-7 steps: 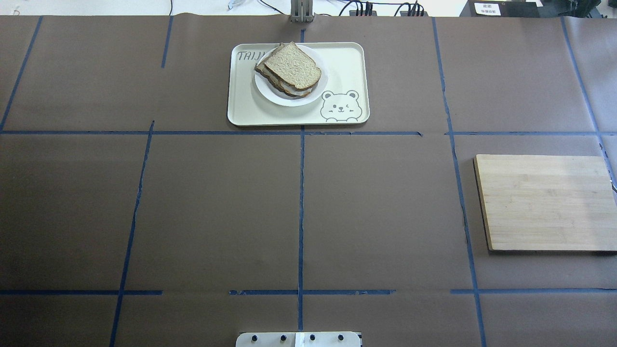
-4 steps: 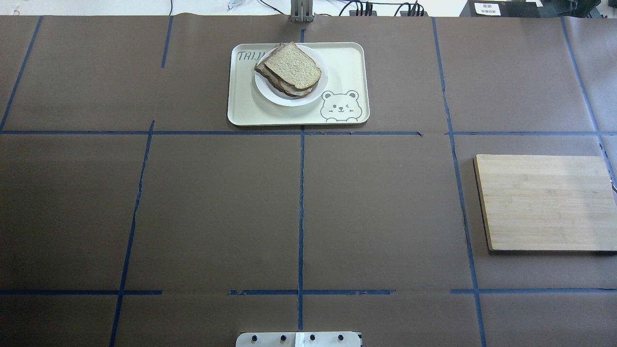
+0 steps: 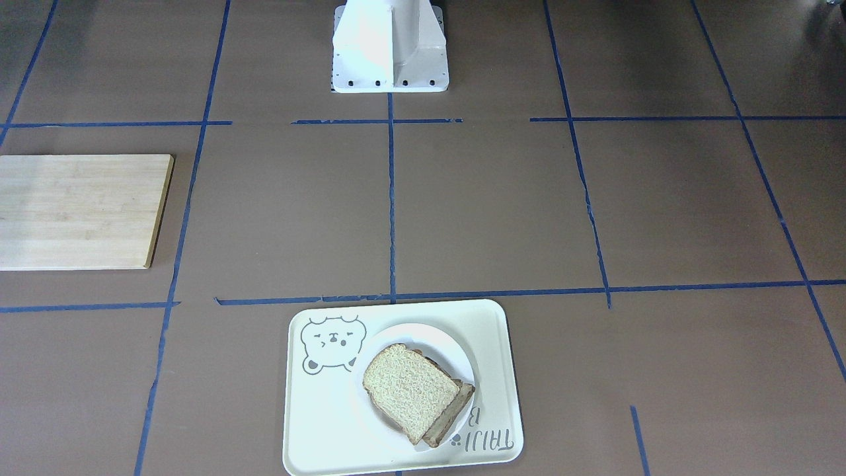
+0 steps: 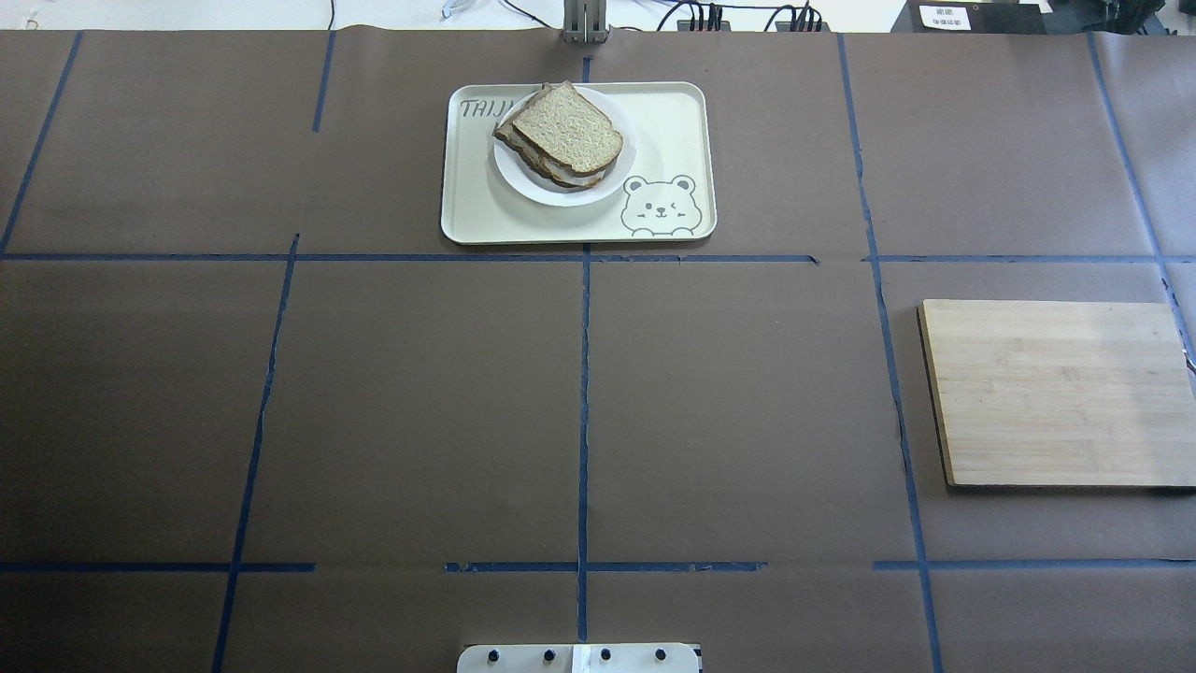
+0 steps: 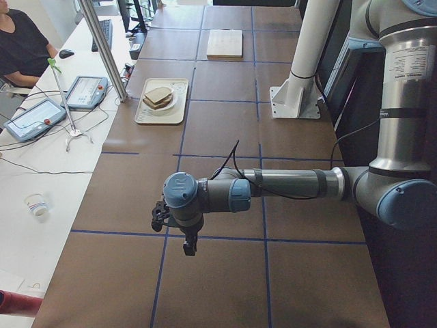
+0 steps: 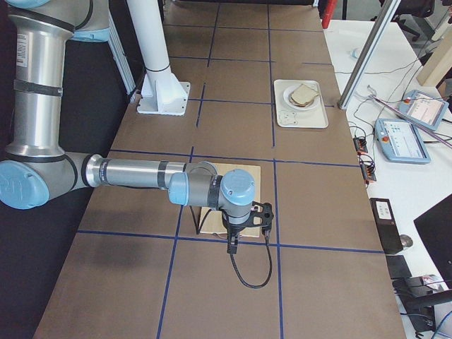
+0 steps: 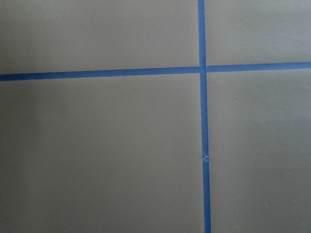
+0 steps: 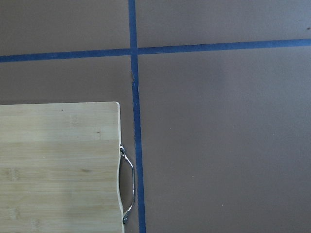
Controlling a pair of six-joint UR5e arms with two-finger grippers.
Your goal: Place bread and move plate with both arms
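The bread (image 4: 570, 126) (image 3: 410, 383), a pale tan slice, lies on top of a darker slice on the small white plate (image 4: 561, 194) (image 3: 429, 334). The plate rests on a cream tray (image 4: 673, 121) at the table's far middle. Neither arm appears in the overhead or front views. The left gripper (image 5: 159, 217) hangs over bare table beyond the left end, far from the plate. The right gripper (image 6: 260, 215) hovers at the outer edge of the wooden board (image 6: 210, 220). I cannot tell whether either is open or shut. No fingers show in the wrist views.
A bamboo cutting board (image 4: 1056, 393) (image 3: 79, 211) with a metal handle (image 8: 127, 187) lies on the robot's right. The white pedestal (image 3: 390, 46) stands at the near middle. A person (image 5: 20, 41) sits at a side desk with teach pendants (image 5: 85, 92).
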